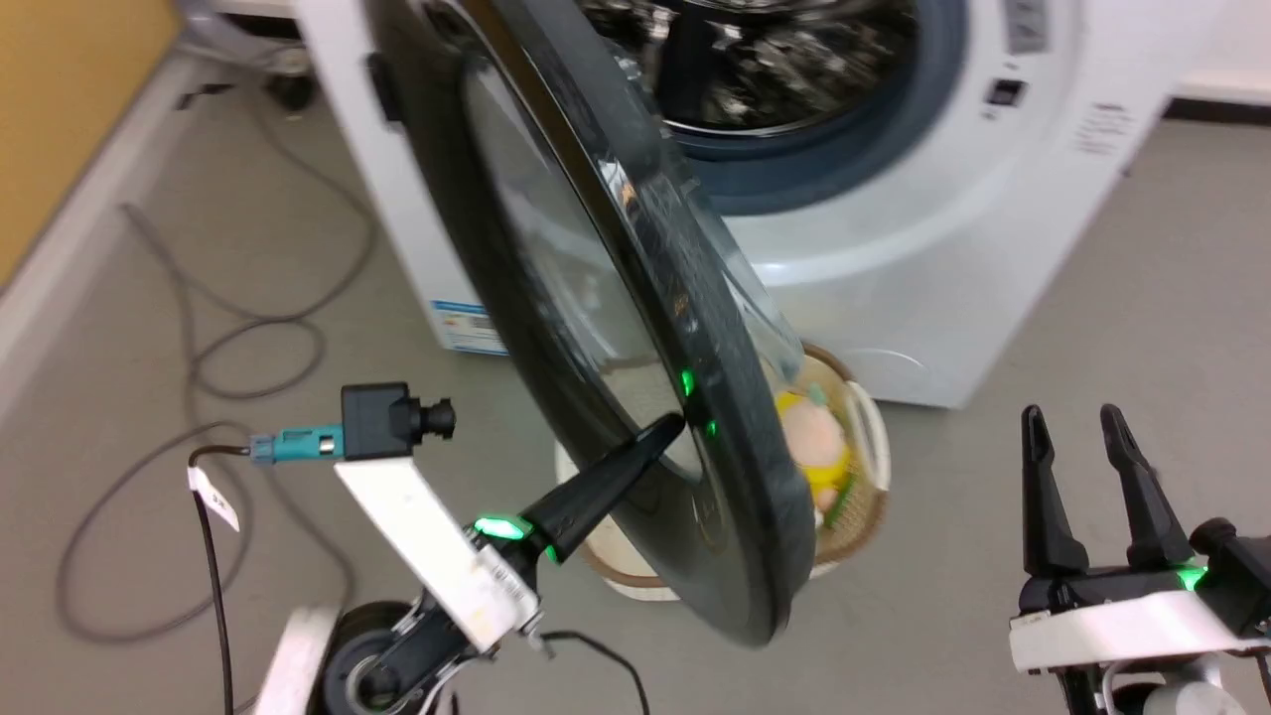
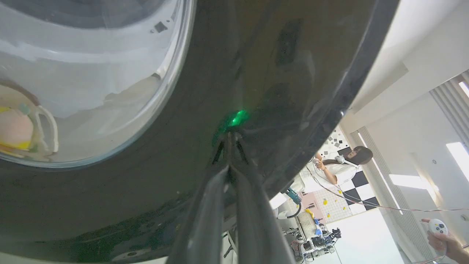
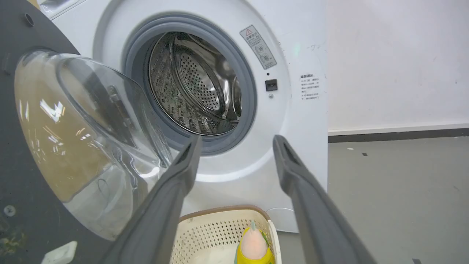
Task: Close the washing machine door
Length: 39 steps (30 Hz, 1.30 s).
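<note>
The washing machine door (image 1: 596,298) stands ajar before the washing machine (image 1: 894,248). On its outer face rests the left gripper (image 1: 667,429) — jaws pressed together. The right gripper (image 1: 1077,427) has its jaws spread. A cream basket (image 1: 876,427) holds a pink-yellow toy (image 1: 814,442).

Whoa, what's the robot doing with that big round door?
The robot is working on shutting the washing machine. Its left pincer, fingers closed together, has its tips against the outside of the washing machine door, which stands about half open. The right pincer is open off to the side, holding nothing. A cream basket with a pink and yellow toy sits on the floor in front of the machine.
</note>
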{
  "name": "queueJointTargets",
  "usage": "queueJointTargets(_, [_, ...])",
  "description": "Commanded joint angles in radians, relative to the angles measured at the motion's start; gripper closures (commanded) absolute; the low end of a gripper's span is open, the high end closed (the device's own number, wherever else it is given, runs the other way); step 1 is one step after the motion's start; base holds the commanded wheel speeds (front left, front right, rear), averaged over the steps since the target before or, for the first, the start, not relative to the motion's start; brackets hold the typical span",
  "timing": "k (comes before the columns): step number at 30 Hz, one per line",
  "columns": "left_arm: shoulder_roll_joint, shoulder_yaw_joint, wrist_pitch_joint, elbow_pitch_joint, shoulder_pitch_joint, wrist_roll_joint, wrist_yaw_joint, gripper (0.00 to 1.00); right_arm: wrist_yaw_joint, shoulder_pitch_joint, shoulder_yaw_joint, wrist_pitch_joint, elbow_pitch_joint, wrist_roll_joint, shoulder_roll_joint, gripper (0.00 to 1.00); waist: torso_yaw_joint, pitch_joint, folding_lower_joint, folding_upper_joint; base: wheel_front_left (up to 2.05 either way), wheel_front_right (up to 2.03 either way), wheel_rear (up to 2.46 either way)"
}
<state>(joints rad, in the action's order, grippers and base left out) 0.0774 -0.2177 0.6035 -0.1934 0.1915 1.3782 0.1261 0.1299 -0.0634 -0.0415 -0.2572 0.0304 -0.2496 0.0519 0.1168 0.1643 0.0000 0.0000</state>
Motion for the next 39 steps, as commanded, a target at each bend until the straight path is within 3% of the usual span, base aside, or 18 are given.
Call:
queueJointTargets(1, [0.000, -0.016, -0.026, 0.012, 0.026, -0.013, 0.005, 1.00, 0.001, -0.020, 0.003, -0.005, -0.004, -0.007, -0.002, 0.00, -0.053, 0.020, 0.0000, 0.0000, 0.00, 0.00, 0.00])
queueJointTargets(11, [0.018, -0.128, -0.246, 0.184, 0.170, -0.073, 0.005, 1.00, 0.001, -0.048, 0.009, -0.005, -0.007, -0.019, -0.002, 0.00, -0.186, 0.067, 0.0000, 0.0000, 0.00, 0.00, 0.00])
queueJointTargets(24, [0.064, -0.263, -0.451, 0.391, 0.301, -0.044, 0.005, 1.00, 0.001, -0.053, 0.010, -0.005, -0.007, -0.031, -0.002, 0.00, -0.265, 0.089, 0.0000, 0.0000, 0.00, 0.00, 0.00])
queueJointTargets(31, [0.150, -0.352, -0.572, 0.341, 0.310, -0.103, 0.005, 1.00, 0.001, -0.039, 0.009, -0.005, -0.012, -0.015, -0.002, 0.00, -0.256, 0.062, 0.0000, 0.0000, 0.00, 0.00, 0.00])
queueJointTargets(37, [0.271, -0.413, -0.782, 0.350, 0.316, -0.311, 0.005, 1.00, 0.001, -0.021, 0.003, -0.005, -0.015, 0.005, -0.002, 0.00, -0.234, 0.023, 0.0000, 0.0000, 0.00, 0.00, 0.00])
queueJointTargets(39, [0.291, -0.393, -0.833, 0.371, 0.316, -0.385, -0.014, 1.00, 0.001, -0.018, -0.005, -0.005, -0.023, 0.008, -0.002, 0.00, -0.226, 0.011, 0.0000, 0.0000, 0.00, 0.00, 0.00])
